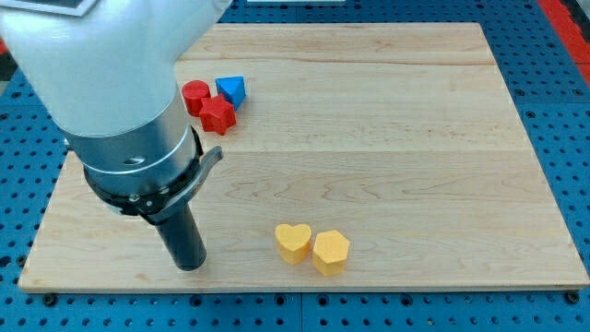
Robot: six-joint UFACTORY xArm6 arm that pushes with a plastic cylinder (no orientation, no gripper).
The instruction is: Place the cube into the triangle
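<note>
A blue triangle block (231, 89) lies near the view's top left of the wooden board (387, 120). A red cylinder block (194, 95) sits just left of it, and a red star-shaped block (218, 115) touches both from below. No cube can be made out. A yellow heart block (293, 243) and a yellow hexagon block (330, 252) lie side by side near the view's bottom centre. My tip (190, 265) rests on the board at the bottom left, well left of the yellow heart and far below the red and blue cluster.
The arm's large white and grey body (111, 83) fills the view's upper left and hides part of the board there. Blue perforated table surface (562, 65) surrounds the board on all sides.
</note>
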